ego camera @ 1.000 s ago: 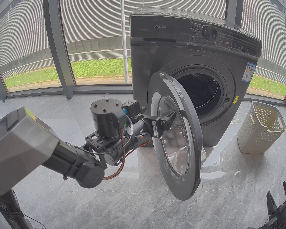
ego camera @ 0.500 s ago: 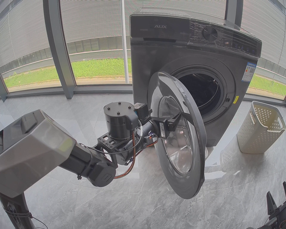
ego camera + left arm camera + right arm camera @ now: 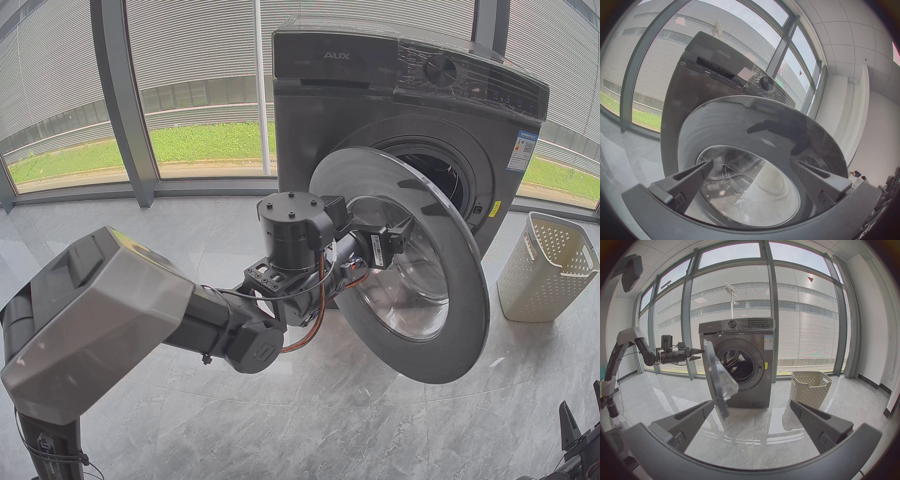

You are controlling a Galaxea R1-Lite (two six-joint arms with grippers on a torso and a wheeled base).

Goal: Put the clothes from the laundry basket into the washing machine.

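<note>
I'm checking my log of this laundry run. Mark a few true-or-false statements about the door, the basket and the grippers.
1. The washing machine door is fully shut. False: it stands partly open.
2. The left gripper is open at the door's outer face. True.
3. The laundry basket sits on top of the washing machine. False: it stands on the floor beside it.
4. The right gripper is open. True.
</note>
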